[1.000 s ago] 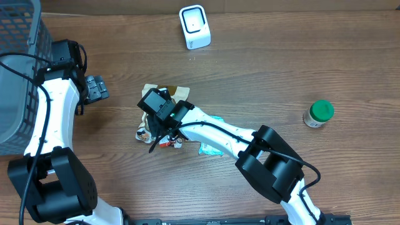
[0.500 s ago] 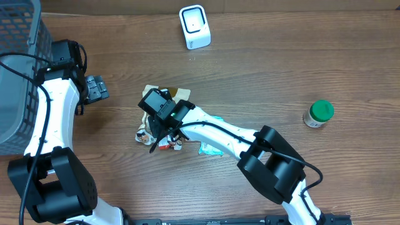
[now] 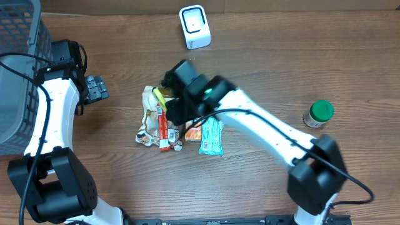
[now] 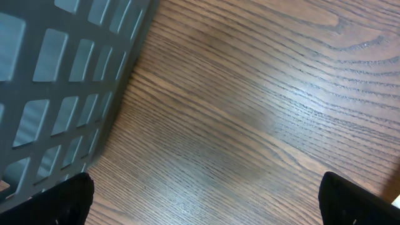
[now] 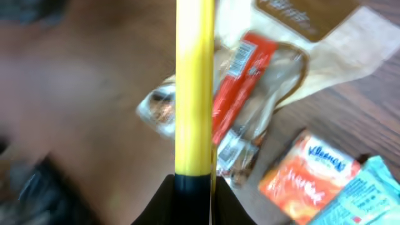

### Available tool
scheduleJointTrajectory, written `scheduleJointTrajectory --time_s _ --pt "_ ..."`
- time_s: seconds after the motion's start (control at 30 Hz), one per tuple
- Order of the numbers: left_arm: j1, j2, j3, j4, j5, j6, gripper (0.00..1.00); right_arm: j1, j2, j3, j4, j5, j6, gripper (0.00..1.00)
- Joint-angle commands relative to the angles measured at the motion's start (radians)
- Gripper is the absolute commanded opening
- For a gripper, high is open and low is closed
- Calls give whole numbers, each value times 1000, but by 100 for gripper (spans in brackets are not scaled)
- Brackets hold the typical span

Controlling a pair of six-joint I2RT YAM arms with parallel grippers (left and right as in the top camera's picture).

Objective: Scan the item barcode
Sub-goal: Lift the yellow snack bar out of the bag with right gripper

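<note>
Right pincer clamped on yellow stick

Fingers are shut on the stick's lower end. The stick runs straight up thru the wrist view, w/ the snack pile behind it. In the overhead view that arm is blurred, so its height over the pile can't be told. Barcode on the stick: can't tell either.

The pile lies mid-bench. A red pack lies on a clear-and-tan bag, and an orange pack sits just beside them. A teal pack touches the orange one on the side nearer the right edge. In the overhead view the stick shows at the pile's far side, toward the scanner.

The white scanner stands near the far edge, approx midway along it, apart from the stick. A green-lidded jar stands upright toward the right edge, well apart from the rest. A grey basket fills the far-left corner.

The left pincer has its jaws wide apart, holding nothing. It hangs over bare wood just beside the basket wall.
</note>
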State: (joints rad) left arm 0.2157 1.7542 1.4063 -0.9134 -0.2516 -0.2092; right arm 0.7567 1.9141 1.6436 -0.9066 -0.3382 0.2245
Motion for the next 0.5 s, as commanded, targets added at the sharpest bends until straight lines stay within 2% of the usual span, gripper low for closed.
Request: scheduleJointTrajectory --time_s 0.0,0.07,0.23,0.47 --pt "-6 -15 16 2 -10 4 100 -53 -33 3 -48 -297 -267 4" --pt "-6 -15 16 2 -10 4 100 -101 -33 3 -132 -349 -388 4" --pt "-6 -15 16 2 -10 4 100 -167 -33 3 -243 -348 -518 4" --pt "-6 -15 16 2 -10 4 100 -229 -33 3 -261 -349 -477 4"
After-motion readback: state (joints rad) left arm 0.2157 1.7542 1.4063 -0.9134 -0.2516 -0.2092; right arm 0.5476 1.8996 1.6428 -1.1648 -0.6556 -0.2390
